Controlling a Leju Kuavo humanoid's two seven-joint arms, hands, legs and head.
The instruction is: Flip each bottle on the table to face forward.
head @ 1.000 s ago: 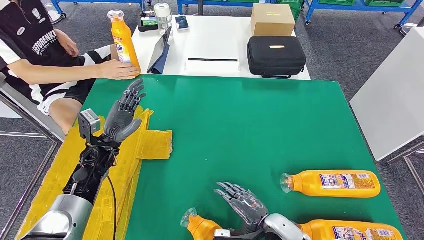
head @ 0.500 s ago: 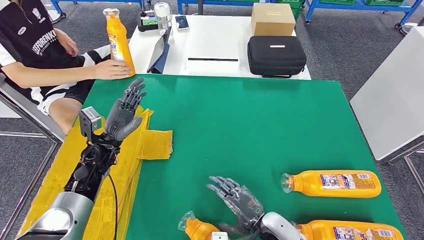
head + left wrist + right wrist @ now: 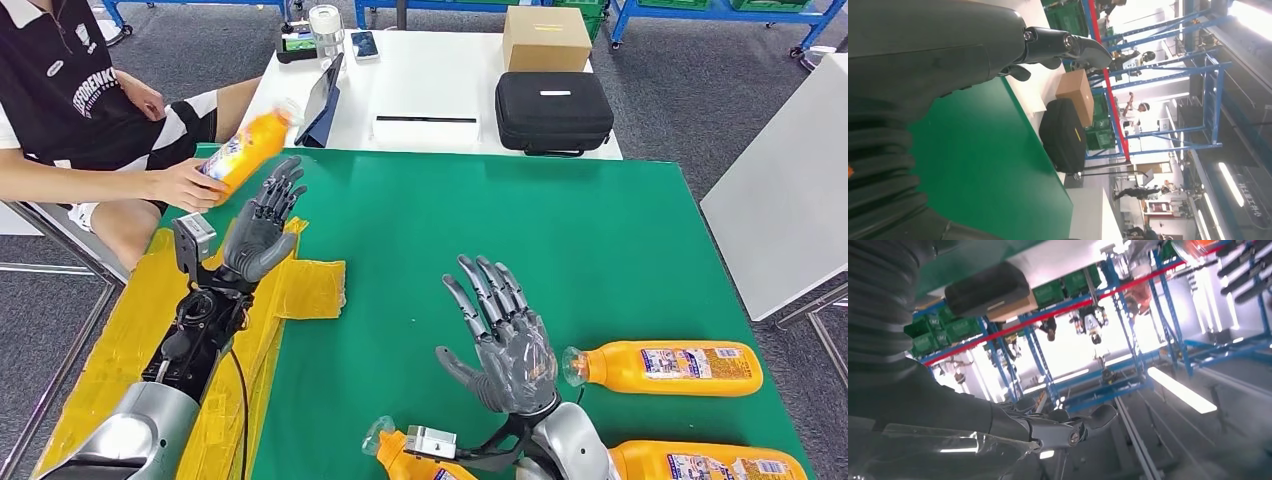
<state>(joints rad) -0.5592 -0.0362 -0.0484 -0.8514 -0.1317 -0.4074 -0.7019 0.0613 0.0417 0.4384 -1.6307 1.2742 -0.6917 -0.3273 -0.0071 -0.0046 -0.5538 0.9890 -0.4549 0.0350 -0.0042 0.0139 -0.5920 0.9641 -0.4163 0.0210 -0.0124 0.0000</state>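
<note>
- Step in hand: between bottles, I judge. The right hand (image 3: 505, 345) is raised above the green tabletop (image 3: 480, 240), fingers spread, holding nothing; the left hand (image 3: 258, 228) is likewise released.
- Next move: lower the right hand onto a lying bottle and turn it.
- Count: three orange bottles on the tabletop, one (image 3: 665, 367) just beside the right hand, two ( (image 3: 410, 458), (image 3: 705, 462)) at the near edge; a fourth (image 3: 245, 150) is in a person's hand (image 3: 185, 183) (off the far corner).

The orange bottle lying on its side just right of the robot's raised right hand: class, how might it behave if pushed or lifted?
The orange bottle lies flat on the green table, so a sideways nudge may roll it. Its glossy plastic looks stiff but possibly slippery. Being long with a narrow clear cap, it might tip if stood up.
</note>
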